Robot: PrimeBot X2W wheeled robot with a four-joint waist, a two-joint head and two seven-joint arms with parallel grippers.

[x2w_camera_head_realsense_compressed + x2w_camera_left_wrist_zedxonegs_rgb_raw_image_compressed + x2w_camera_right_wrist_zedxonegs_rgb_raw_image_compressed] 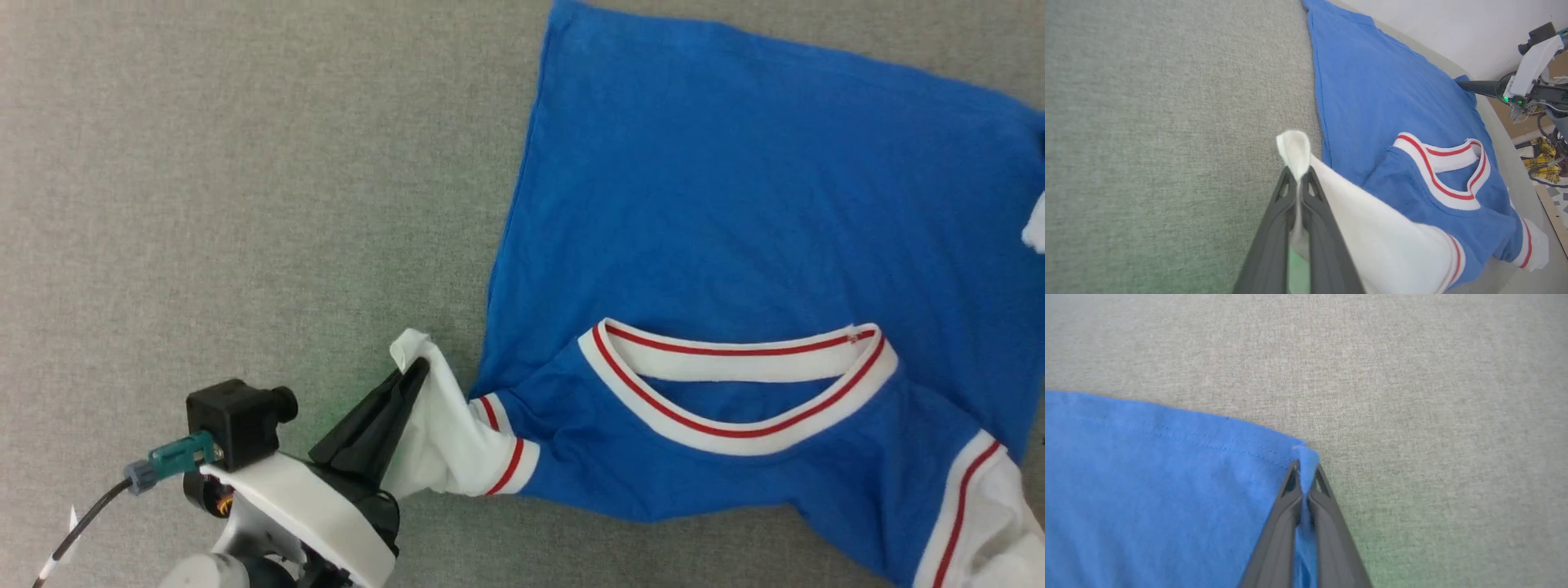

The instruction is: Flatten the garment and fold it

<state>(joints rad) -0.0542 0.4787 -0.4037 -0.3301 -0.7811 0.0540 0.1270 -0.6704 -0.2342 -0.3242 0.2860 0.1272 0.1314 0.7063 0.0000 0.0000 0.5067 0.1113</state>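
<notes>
Nubby grey cloth surface [245, 204]. A soft blue jersey [735, 204] sprawls at 2 o'clock from the left gripper [416, 367], which is pinched on its white sleeve. The right gripper [1304, 469] is clamped on the blue hem corner, cloth at 9 o'clock.

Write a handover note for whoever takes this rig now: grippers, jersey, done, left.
Left gripper: shut on the garment at its white sleeve tip.
Right gripper: shut on a blue hem corner.
The garment lies on the grey surface, collar toward the robot; body mostly spread, shoulders bunched.
Done: both grasps.
Left: flatten, then fold; no fold yet.
</notes>
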